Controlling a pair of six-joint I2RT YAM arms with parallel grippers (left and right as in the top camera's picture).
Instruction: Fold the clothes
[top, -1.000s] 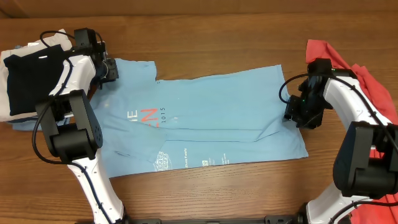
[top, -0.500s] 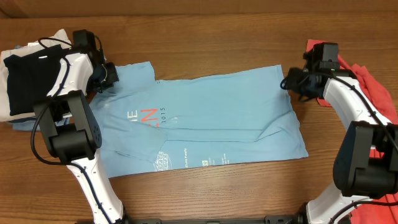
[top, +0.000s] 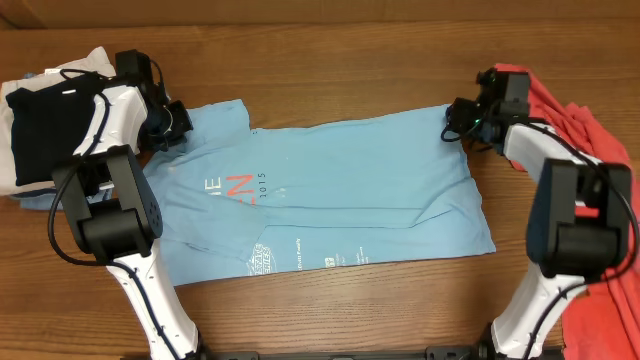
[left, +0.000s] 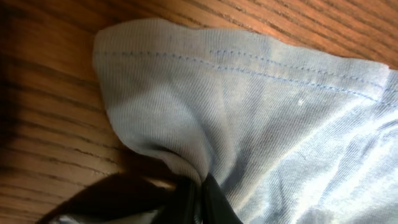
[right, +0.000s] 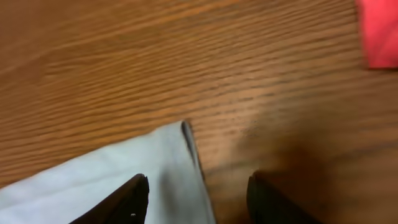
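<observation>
The sky-blue T-shirt (top: 330, 190) with "2015" lettering lies spread flat across the table. My left gripper (top: 172, 118) is shut on the shirt's far-left corner; in the left wrist view the fabric (left: 249, 112) bunches into the closed jaws (left: 199, 202). My right gripper (top: 455, 122) is open at the shirt's far-right corner; in the right wrist view its fingers (right: 199, 199) straddle the corner's edge (right: 180, 162) without holding it. Coral-red garments (top: 590, 140) lie loose at the right, with a corner showing in the right wrist view (right: 379, 31).
A stack of folded pieces with a black one on top (top: 45, 125) sits at the far left, by my left arm. Bare wooden table (top: 330, 60) lies beyond the shirt and in front of it.
My right gripper moved from the shirt's right edge up to its far-right corner. My left gripper closed on the far-left corner, shifting only slightly.
</observation>
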